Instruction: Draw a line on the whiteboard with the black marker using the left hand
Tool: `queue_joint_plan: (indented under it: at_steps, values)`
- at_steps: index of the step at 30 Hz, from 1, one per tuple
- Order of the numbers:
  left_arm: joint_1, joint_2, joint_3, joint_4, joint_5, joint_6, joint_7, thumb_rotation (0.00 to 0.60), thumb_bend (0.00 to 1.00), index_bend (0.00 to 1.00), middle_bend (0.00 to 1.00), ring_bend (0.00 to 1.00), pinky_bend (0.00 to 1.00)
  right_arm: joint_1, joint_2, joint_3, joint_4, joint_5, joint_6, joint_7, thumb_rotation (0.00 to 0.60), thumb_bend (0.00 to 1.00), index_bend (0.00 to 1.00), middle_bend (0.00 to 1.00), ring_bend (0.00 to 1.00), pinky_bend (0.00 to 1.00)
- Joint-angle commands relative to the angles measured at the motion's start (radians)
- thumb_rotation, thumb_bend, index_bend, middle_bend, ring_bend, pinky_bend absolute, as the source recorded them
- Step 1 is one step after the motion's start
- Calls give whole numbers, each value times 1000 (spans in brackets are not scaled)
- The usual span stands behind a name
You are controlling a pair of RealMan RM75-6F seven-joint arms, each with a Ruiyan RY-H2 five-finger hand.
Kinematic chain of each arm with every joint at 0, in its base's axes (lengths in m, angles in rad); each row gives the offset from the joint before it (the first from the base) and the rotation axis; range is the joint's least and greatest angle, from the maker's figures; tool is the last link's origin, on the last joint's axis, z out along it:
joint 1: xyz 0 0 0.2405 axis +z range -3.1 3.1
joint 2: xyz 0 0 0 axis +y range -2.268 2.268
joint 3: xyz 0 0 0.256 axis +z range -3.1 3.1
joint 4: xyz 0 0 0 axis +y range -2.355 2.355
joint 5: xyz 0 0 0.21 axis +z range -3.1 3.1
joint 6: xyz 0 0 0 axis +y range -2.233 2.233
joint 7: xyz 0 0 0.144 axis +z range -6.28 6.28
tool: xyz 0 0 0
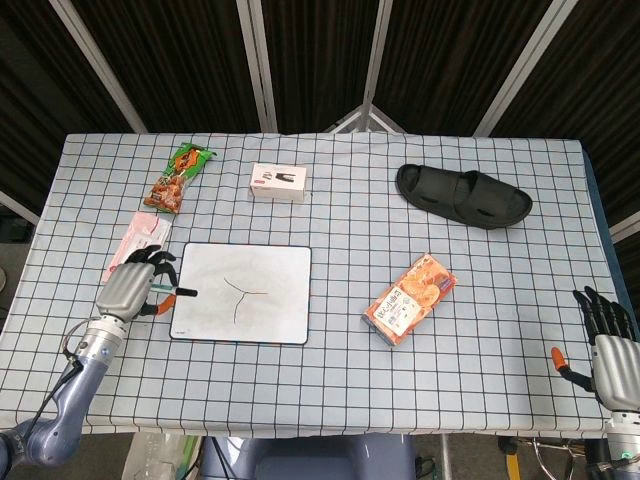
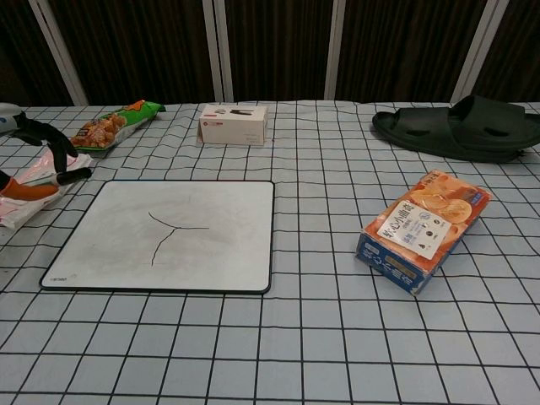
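Note:
The whiteboard (image 1: 262, 318) (image 2: 211, 253) lies flat near the table's front left and carries a thin black forked line. My left hand (image 1: 133, 287) (image 2: 30, 148) is low over the table just left of the board's left edge. It grips the black marker (image 1: 178, 292) (image 2: 72, 176), which lies roughly level with its dark end pointing toward the board and off its surface. In the head view my right hand (image 1: 606, 338) hangs at the front right corner, fingers apart and holding nothing; the chest view does not show it.
A pink packet (image 1: 138, 240) (image 2: 25, 205) lies beside my left hand. A green snack bag (image 1: 178, 175) (image 2: 114, 122) and a white box (image 1: 278, 182) (image 2: 234, 124) sit farther back. A black slipper (image 1: 463, 195) (image 2: 464, 126) and an orange packet (image 1: 408, 298) (image 2: 422, 228) are to the right.

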Motion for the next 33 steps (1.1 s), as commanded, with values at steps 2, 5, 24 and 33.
queue_joint_plan:
  at_steps: [2,5,24,33]
  values:
    - [-7,11,72,33,-51,-24,125,600,479,674,161,95,102,0,0,0,-2,1,-1,-3,600,343,0,0,0,0]
    - [-4,0,82,39,-62,-22,143,600,454,624,119,63,71,1,0,0,-4,1,-1,-5,600,344,0,0,0,0]
    - [20,-5,65,16,-96,29,103,600,228,7,0,0,0,1,4,-1,-4,0,-4,0,600,343,0,0,0,0]
    - [153,153,92,-103,143,257,-93,600,145,0,0,0,0,6,4,-6,10,-20,-3,-17,600,343,0,0,0,0]
